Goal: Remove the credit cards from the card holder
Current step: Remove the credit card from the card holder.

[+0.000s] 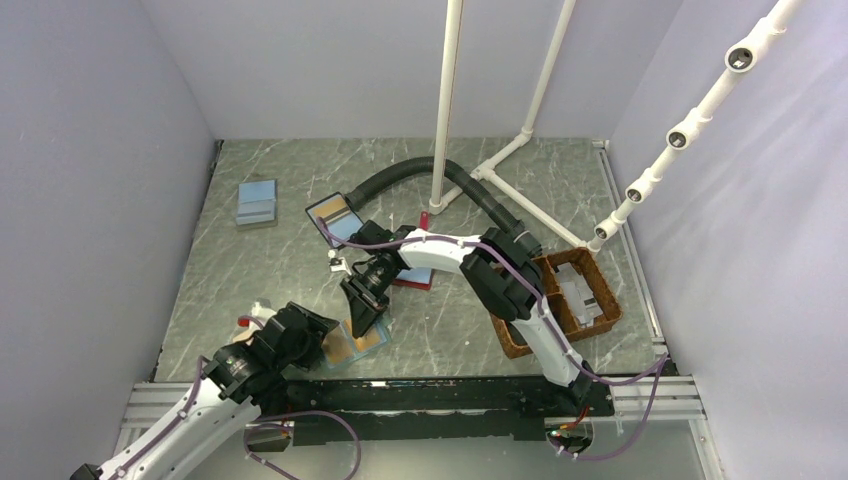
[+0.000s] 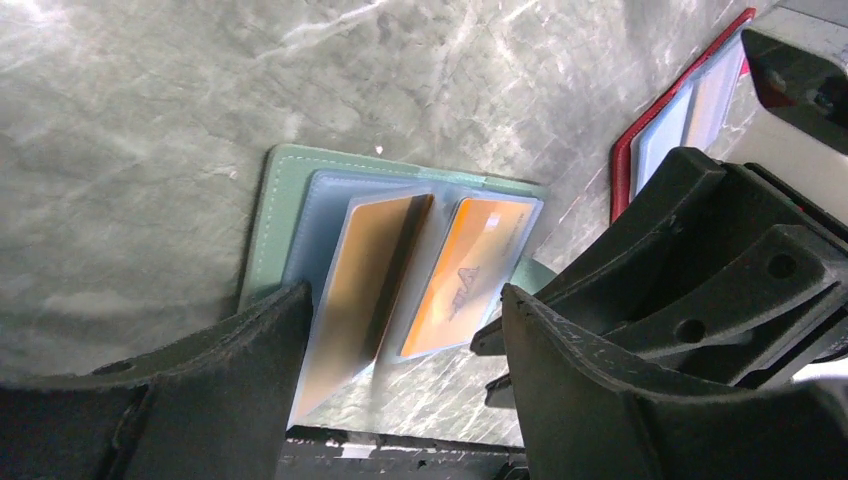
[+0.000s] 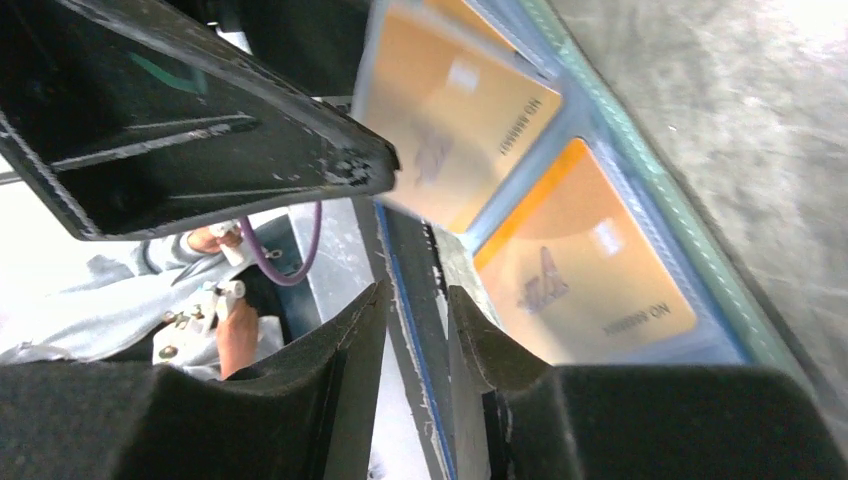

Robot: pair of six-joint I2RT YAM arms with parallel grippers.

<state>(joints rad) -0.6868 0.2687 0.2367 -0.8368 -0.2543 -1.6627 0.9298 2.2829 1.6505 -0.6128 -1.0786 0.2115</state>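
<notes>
Near the front edge of the surface [image 2: 150,100], between the two arms, the card holder [image 2: 270,220] lies open with its teal border down and its clear sleeve pages up. Two tan credit cards [image 2: 370,270] sit side by side in those sleeves, neither one out yet. One sleeve page looks lifted off the other.

The left gripper [image 2: 400,300] hangs low over the near end of the holder. Its fingers [image 2: 250,340] are well apart with the lifted sleeve page and its card between them, and one tip is at the sleeve's edge. The right gripper [image 3: 415,300] points down just beside the cards. Its fingers [image 3: 330,380] are only a narrow gap apart, with only the table's front edge showing far behind that gap.

The step seems to be getting a first card free of its sleeve. To do it well, the left arm would best press the holder's border or spine flat so the whole thing does not ride up. The right fingers need the bare edge of a card, not plastic alone, or the page will simply lift. Then the pull should be slow and in line with the sleeve's mouth, kept low.

The red-edged holder [image 2: 625,160] lies close by, just behind the right gripper, and should be left alone.
</notes>
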